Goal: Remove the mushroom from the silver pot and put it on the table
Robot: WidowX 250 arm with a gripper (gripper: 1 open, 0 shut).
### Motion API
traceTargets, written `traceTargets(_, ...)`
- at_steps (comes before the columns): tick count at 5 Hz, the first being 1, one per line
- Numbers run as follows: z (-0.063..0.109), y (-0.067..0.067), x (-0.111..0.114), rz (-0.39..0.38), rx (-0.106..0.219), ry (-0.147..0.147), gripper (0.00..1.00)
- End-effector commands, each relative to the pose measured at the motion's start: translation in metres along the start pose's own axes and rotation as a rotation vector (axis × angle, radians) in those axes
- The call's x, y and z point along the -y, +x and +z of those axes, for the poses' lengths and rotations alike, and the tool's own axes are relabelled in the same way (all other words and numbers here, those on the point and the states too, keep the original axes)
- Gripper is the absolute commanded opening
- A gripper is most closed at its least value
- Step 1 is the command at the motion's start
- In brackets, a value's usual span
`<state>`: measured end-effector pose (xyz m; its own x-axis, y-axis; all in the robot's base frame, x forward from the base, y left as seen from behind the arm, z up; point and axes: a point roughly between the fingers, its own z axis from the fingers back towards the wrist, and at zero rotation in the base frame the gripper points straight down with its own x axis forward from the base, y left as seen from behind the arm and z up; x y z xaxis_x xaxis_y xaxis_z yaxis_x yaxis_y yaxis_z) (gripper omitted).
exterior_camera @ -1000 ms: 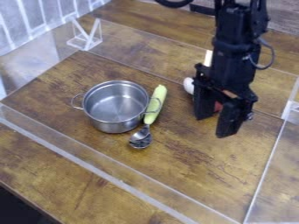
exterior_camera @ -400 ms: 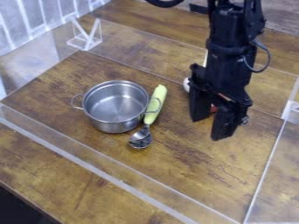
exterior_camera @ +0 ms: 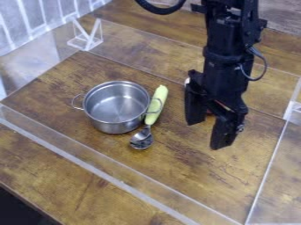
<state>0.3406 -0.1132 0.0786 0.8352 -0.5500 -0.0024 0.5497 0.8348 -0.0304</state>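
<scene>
Step in hand: judged from the empty pot and the spread claw over bare wood, this is the release and the retreat after it.
Silver pot (exterior_camera: 114,106): sits at about nine o'clock from the arm, upright, its bowl showing only bare steel; nothing lies inside.
Mushroom: only slivers of it show, pale and red; it is mostly hidden behind the claw at the right of the scene.
Spoon (exterior_camera: 150,116): lies just beside the pot at its three o'clock, yellow-green handle toward twelve, bowl toward six.
Claw (exterior_camera: 207,120): points down at the table (exterior_camera: 70,167), its two dark fingers standing wide apart; a bit of red shows between them, behind the claw, and whether the tips touch the wood I cannot tell.
Doing it well: lift straight up, so a finger does not clip whatever has been set down; keep clear of the spoon and the acrylic wall at four o'clock.
</scene>
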Motion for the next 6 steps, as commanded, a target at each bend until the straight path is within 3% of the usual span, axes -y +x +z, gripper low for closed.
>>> traceTargets(1,0.026,0.003,0.004,-0.036,0.088,0.031,0.0)
traceTargets(2,0.023,0.003,0.003,-0.042,0.095,0.035,0.0)
traceTargets(3,0.024,0.001,0.004,-0.031,0.104,0.036,1.0)
traceTargets(6,0.016,0.001,0.002,-0.064,0.119,0.044,1.0)
